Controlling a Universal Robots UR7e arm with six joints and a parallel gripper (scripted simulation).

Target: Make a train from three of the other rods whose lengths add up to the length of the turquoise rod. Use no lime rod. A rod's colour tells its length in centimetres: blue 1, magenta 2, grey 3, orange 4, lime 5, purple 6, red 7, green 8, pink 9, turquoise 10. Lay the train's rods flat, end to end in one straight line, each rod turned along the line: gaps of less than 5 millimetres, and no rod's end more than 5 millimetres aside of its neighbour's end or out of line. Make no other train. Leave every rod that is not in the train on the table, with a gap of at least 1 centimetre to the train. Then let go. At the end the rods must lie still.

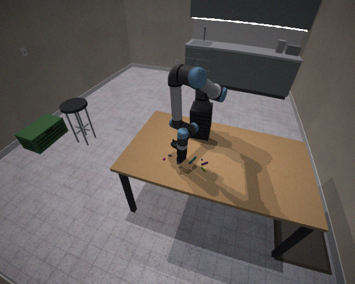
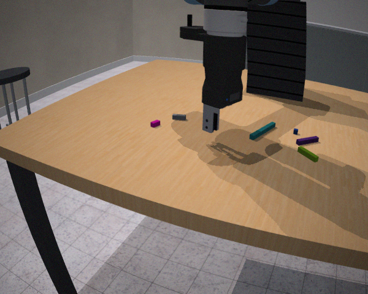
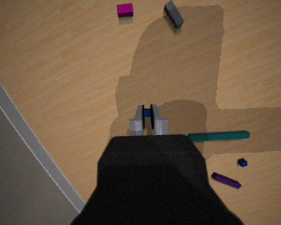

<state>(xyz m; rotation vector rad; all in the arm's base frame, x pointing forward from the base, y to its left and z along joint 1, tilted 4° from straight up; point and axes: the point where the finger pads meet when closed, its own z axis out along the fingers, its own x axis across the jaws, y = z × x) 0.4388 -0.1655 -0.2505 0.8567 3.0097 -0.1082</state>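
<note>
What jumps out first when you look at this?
Probably the big jointed arm, reaching down over the wooden table, its hand pinching a tiny blue rod. Next, the long turquoise rod beside it, then the bright magenta rod lying apart on the other side.

The exterior view crops the stool (image 2: 8, 77) at left.

Wooden bench (image 1: 263, 171) (image 2: 114, 158) with dark legs, standing on a pale tiled floor (image 1: 64, 195) (image 2: 108, 253). At left, a round black stool (image 1: 73, 105) (image 2: 8, 76) beside a green slatted box (image 1: 39, 128). Behind, a grey counter (image 1: 242, 70) with sink and faucet, beneath a bright light strip (image 1: 248, 23). Beige walls (image 1: 61, 39) (image 2: 67, 28); shadows cross bench and floor.
</note>
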